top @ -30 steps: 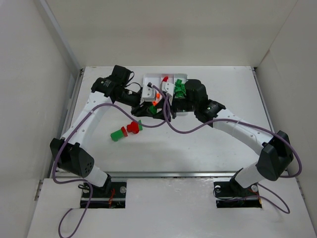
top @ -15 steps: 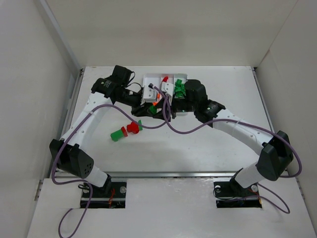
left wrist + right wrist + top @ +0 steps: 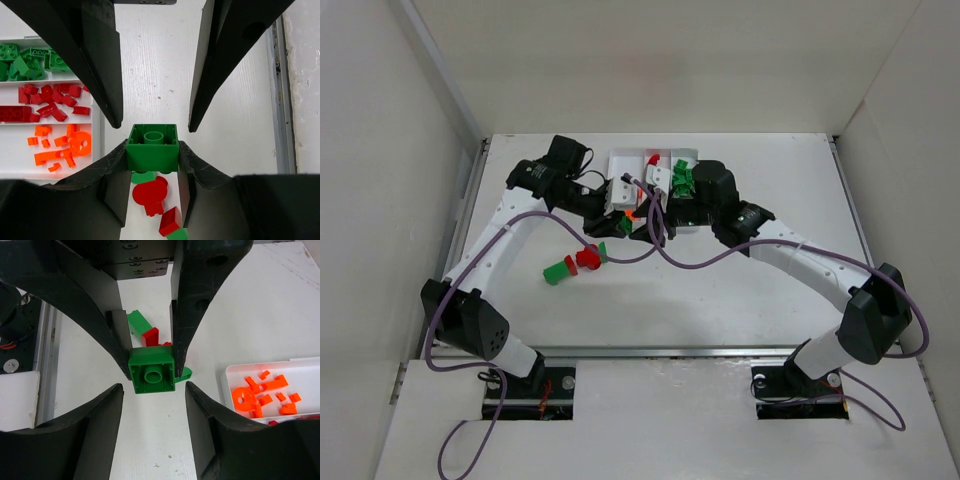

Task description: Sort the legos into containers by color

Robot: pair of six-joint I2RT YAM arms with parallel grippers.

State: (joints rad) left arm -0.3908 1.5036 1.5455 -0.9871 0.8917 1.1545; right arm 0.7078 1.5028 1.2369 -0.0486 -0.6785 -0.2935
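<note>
A green lego (image 3: pixel 152 148) is gripped side to side in my left gripper (image 3: pixel 152 150), which is shut on it above the table. In the right wrist view the same green lego (image 3: pixel 152 371) sits between the left fingers, while my right gripper (image 3: pixel 152 390) stands open just short of it, touching nothing. From above, both grippers meet in front of the containers (image 3: pixel 620 158), left gripper (image 3: pixel 612 228) facing right gripper (image 3: pixel 645 226). The containers (image 3: pixel 20 162) hold green legos (image 3: pixel 25 60), red legos (image 3: pixel 45 102) and orange legos (image 3: pixel 62 145) in separate strips.
A small heap of loose red and green legos (image 3: pixel 577 263) lies on the table left of the grippers, with a red round piece (image 3: pixel 150 192) right below the held brick. Cables loop from both wrists. White walls enclose the table.
The right gripper's jaws have spread apart and come off the green lego. The left gripper keeps its hold and has shifted slightly left and toward the heap.
</note>
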